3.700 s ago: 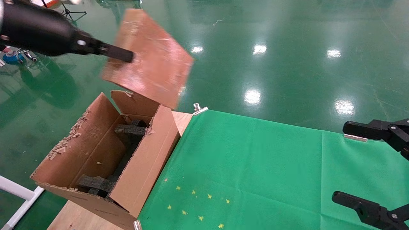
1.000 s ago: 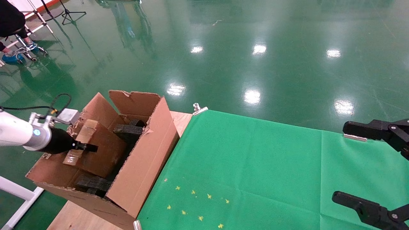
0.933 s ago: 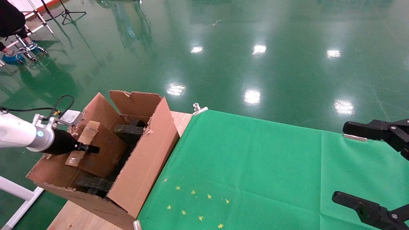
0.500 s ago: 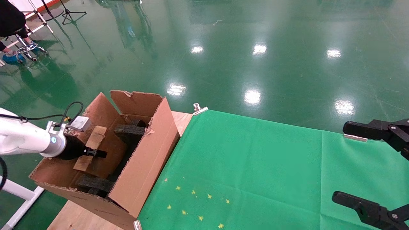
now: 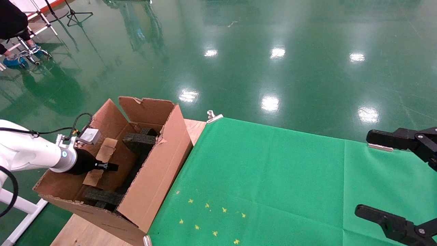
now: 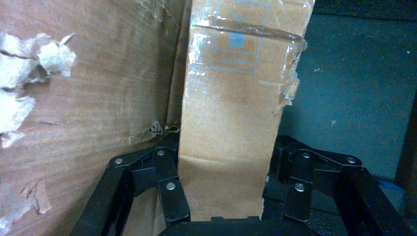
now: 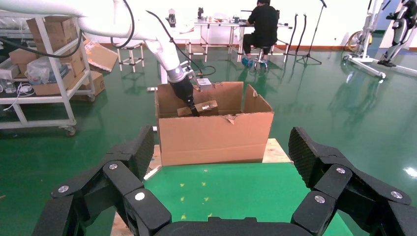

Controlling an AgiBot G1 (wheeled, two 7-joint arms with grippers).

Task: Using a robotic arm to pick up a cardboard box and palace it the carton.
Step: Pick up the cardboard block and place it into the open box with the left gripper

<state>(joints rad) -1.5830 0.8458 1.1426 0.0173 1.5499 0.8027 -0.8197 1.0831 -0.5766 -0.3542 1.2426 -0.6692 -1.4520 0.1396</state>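
Observation:
My left gripper (image 5: pixel 108 166), on the white arm, is shut on the cardboard box (image 5: pixel 108 150) and holds it on edge inside the carton (image 5: pixel 153 177), close to its left wall. In the left wrist view the taped brown box (image 6: pixel 231 123) sits between the jaws of the left gripper (image 6: pixel 233 196), right beside the torn carton wall (image 6: pixel 88 98). The box's lower end is hidden inside the carton. My right gripper (image 5: pixel 379 176) is open and empty over the right of the green cloth. The right wrist view shows the right gripper (image 7: pixel 221 147), the carton (image 7: pixel 216 137) and the box (image 7: pixel 204 106).
Black foam pieces (image 5: pixel 140 140) lie inside the carton. A green cloth (image 5: pixel 273 177) with small yellow marks covers the table; clips (image 5: pixel 213 117) hold its far edge. The carton stands at the table's left end. A person sits at a desk far back (image 7: pixel 263 24).
My left gripper has moved down and in, carrying the box deeper into the carton. The box has turned from flat-faced to edge-on by the left wall. The right arm has not moved.

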